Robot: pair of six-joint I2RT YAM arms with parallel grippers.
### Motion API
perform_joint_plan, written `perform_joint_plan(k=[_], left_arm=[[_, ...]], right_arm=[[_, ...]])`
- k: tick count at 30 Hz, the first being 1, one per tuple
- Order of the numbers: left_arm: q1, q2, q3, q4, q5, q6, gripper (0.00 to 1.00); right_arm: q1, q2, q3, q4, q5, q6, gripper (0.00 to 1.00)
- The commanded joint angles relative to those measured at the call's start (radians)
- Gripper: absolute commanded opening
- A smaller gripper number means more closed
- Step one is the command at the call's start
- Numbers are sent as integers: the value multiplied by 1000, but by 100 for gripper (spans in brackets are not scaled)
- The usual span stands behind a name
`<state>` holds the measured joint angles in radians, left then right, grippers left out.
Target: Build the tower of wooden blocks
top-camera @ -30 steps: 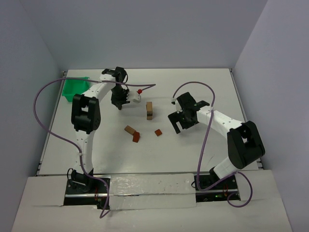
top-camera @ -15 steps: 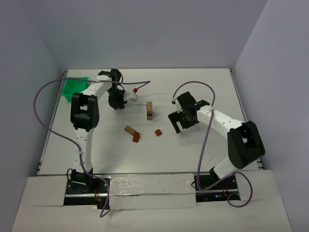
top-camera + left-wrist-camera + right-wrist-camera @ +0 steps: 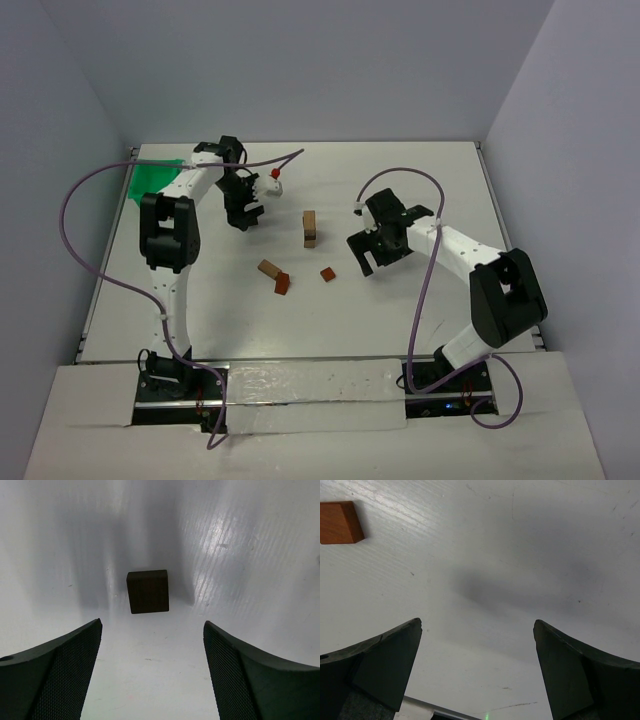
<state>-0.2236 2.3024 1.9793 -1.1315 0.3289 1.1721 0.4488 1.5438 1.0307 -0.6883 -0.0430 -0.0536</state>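
Observation:
The wood block tower (image 3: 310,228) is a short upright stack, tan on top, at mid-table. A dark brown block (image 3: 148,591) lies flat on the white table just ahead of my left gripper (image 3: 152,625), which is open with nothing between its fingers. From above, the left gripper (image 3: 243,213) hangs left of the tower, covering that block. My right gripper (image 3: 375,252) is open and empty to the tower's right. A reddish-brown block (image 3: 339,522) shows at the upper left of the right wrist view, clear of the right gripper (image 3: 477,622).
Three loose blocks lie in front of the tower: a tan one (image 3: 268,268), a reddish one (image 3: 283,285) touching it, and a small reddish one (image 3: 327,274). A green bin (image 3: 153,182) sits at the far left edge. Purple cables loop off both arms.
My left gripper's jaws have spread wide and its wrist has swung slightly left and back. The dark block now lies free on the table. The right arm has not moved.

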Motion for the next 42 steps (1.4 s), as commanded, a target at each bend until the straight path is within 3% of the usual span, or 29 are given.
perform_joint_plan(k=[1, 6, 10, 35, 42], left_arm=[[20, -60, 7, 13, 107, 36, 86], [23, -87, -54, 64, 166, 115, 83], [23, -33, 2, 49, 175, 115, 83], [-8, -46, -123, 239, 156, 0, 77], [-22, -48, -163, 288, 130, -60, 70]], right_arm=[[-9, 13, 52, -19, -6, -11, 100], [-9, 22, 61, -26, -2, -6, 100], [-9, 25, 69, -31, 6, -8, 100], [-9, 48, 79, -30, 23, -5, 100], [-9, 40, 70, -28, 20, -4, 100]])
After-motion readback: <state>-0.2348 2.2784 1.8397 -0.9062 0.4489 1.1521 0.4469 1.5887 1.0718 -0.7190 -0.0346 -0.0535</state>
